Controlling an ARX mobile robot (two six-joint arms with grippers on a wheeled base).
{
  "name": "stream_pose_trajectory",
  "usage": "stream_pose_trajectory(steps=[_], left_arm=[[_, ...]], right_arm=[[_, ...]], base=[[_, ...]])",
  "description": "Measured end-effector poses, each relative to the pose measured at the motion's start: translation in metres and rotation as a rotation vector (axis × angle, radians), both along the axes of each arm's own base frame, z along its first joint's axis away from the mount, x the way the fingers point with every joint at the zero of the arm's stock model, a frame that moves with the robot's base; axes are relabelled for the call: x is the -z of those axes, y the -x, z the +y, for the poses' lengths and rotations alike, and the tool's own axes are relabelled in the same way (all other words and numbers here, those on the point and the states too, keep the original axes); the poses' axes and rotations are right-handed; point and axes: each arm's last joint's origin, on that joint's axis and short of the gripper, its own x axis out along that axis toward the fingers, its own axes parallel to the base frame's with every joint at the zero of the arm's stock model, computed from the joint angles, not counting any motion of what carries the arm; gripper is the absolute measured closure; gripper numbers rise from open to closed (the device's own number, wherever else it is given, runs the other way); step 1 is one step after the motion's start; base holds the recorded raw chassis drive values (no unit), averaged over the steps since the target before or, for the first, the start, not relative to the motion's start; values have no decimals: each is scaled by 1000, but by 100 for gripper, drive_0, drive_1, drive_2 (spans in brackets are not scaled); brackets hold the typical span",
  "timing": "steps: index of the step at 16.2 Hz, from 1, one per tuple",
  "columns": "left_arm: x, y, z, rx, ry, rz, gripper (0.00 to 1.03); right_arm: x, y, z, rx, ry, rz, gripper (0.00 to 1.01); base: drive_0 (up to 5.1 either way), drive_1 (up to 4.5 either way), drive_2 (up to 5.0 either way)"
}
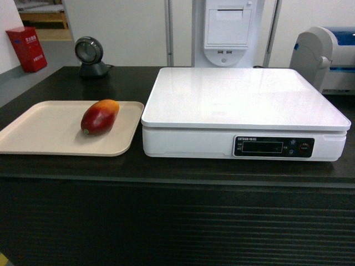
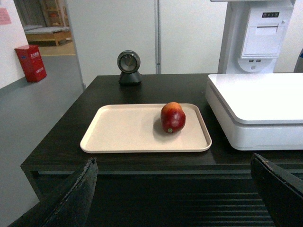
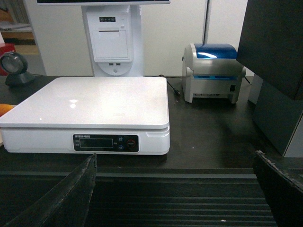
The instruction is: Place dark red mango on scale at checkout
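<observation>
Sitting untouched: dark red glossy oval mango (image 1: 100,117), orange-yellow tip pointing away toward the back, lying on its side on the flat beige rectangular tray (image 1: 33,133), right half of it, near the edge closest to the scale. Resting flat, so not rolling.

Standing just right of the tray, nearly touching its edge: large white boxy electronic scale (image 1: 244,111), flat square platform bare, dark display strip (image 1: 273,147) facing forward. Both sharing the dark top of the black checkout counter with the ribbed slatted front (image 1: 177,221).

Left gripper (image 2: 175,189): hanging back below the counter edge, fingers spread wide, holding nothing, framing the tray and mango between them. Looking lined up for a straight-in approach.

Right gripper (image 3: 175,189): likewise spread and empty, facing the scale front, well short of it.

Neither arm showing in the head view.

Judging: task not begun; reach and grasp pending. Left arm being the nearer one. Needing a lift over the tray lip and up onto the higher platform; glossy rounded skin likely slipping under an off-centre pinch.

Also standing at the back: round dark barcode scanner (image 1: 89,55); blue-topped label printer (image 3: 213,71) to the right.
</observation>
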Motion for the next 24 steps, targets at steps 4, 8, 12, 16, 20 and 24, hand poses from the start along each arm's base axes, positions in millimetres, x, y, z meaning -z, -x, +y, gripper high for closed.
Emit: stream_pose_trajectory(steps=[4,8,12,16,20,24], left_arm=[[0,0,0,0,0,0,5],[0,0,0,0,0,0,5],[0,0,0,0,0,0,5],[0,0,0,-2,0,4,5],[-10,-13,-15,-118,-53,170,5],[-23,-52,-20,-69,-62,108,5]], right_arm=[[0,0,0,0,0,0,3],[0,0,0,0,0,0,3],[0,0,0,0,0,0,3],[0,0,0,0,0,0,3],[0,0,0,0,0,1,3],[0,0,0,0,0,0,3]], base=[[0,0,0],[0,0,0],[0,0,0],[0,0,0],[0,0,0],[0,0,0]])
